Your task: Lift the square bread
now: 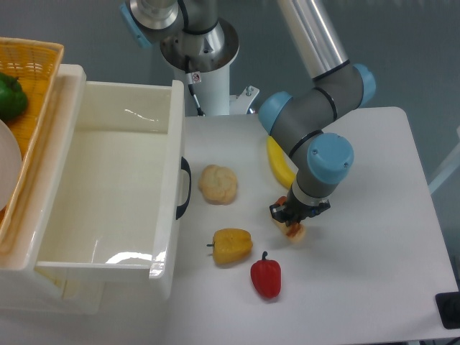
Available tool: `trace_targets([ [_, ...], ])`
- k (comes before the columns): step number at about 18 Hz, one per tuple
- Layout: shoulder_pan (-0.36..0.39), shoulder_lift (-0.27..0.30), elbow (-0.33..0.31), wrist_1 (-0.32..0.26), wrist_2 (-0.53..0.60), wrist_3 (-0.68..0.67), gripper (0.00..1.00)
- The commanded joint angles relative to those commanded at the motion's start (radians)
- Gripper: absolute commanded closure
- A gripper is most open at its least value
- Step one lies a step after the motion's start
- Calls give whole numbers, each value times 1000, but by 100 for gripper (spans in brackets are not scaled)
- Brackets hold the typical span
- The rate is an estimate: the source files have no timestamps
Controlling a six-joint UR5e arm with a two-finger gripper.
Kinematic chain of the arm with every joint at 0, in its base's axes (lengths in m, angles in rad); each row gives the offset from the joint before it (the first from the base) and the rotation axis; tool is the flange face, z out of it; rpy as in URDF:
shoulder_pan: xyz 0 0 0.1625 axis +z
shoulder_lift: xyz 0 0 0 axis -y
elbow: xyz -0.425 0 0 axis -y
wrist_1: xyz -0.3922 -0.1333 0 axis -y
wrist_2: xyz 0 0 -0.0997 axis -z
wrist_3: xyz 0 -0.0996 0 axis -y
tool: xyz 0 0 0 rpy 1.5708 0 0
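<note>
A white bin [108, 194] at the table's [374, 273] left edge holds nothing visible; beside it, a wicker basket [32, 79] contains a green pepper [11, 97]. Mid-table, the gripper [293, 220] pinches the square bread [295, 231], a small orange-brown piece with cream sides, mostly hidden, right of the yellow pepper [231, 246].

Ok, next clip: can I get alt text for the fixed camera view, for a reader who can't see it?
A robot arm's gripper sits down over the square bread on a white table, largely hiding it. Nearby lie a banana, a round bun, a yellow pepper and a red pepper; a white bin stands at left.
</note>
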Motion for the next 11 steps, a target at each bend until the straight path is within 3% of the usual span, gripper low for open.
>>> trace_targets([
  [11, -69, 104, -5, -9, 29, 284, 75],
])
